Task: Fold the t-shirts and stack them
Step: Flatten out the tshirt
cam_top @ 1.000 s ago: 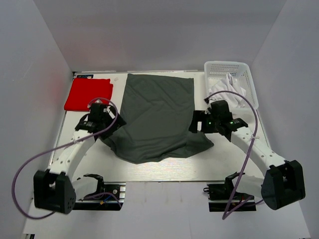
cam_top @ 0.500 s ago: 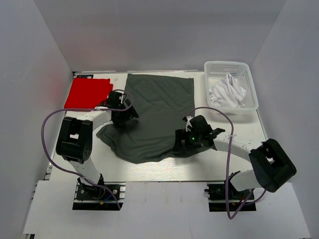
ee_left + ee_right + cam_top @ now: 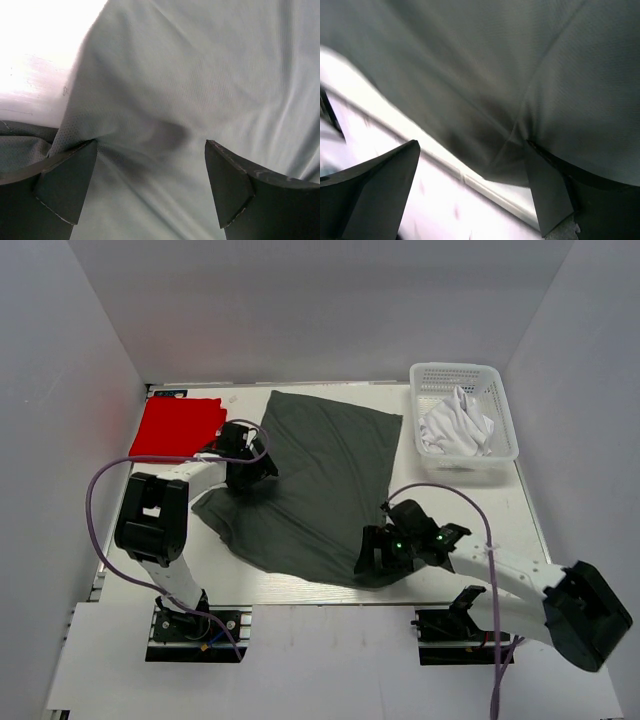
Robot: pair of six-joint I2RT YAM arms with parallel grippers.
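As we look: left gripper (image 3: 246, 464) open above grey shirt (image 3: 320, 475) left edge; right gripper (image 3: 374, 556) open above near hem.

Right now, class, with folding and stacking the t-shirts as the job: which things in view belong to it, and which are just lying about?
Belong to the job:
dark grey t-shirt
red t-shirt
white t-shirt

Nothing is just lying about; these hold the t-shirts:
white lattice basket
table
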